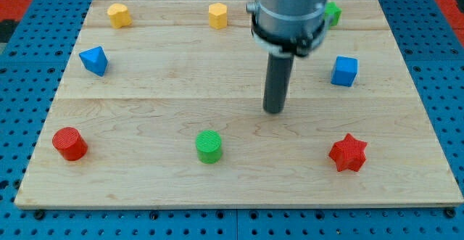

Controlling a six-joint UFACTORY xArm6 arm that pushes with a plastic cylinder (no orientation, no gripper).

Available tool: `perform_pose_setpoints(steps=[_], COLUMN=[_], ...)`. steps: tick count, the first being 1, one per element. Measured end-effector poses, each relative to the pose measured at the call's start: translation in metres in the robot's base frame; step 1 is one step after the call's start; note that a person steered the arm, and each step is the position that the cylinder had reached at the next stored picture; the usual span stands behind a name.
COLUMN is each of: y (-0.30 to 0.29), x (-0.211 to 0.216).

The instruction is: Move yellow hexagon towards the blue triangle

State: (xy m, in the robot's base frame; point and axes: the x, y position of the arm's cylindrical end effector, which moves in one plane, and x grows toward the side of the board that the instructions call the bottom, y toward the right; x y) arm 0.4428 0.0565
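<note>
A yellow block (217, 14) with faceted sides, which looks like the hexagon, sits near the board's top edge, left of the arm. A second yellow block (119, 14) of unclear shape sits at the top left. The blue triangle (93, 60) lies at the left, below that second yellow block. My tip (274, 112) rests on the board near the middle. It touches no block, and it is well below and to the right of the yellow hexagon and far right of the blue triangle.
A blue cube (345, 71) sits at the right. A green block (332, 12) is partly hidden behind the arm at the top. A red cylinder (69, 143), a green cylinder (209, 146) and a red star (348, 153) lie along the bottom of the wooden board (145, 109).
</note>
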Motion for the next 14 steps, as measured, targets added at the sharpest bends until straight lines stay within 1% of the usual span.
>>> perform_pose_setpoints(steps=[1,2,3,4,5,6,7,8,9,10,12,13,14], y=[-0.022,-0.026,-0.029,-0.054,-0.118,-0.149,-0.14,-0.139,-0.123,-0.124,-0.142,-0.142,-0.106], x=[-0.078,-0.149,-0.198,-0.236,-0.194,-0.137,-0.123,-0.141,-0.159,-0.133,-0.086,-0.114,-0.15])
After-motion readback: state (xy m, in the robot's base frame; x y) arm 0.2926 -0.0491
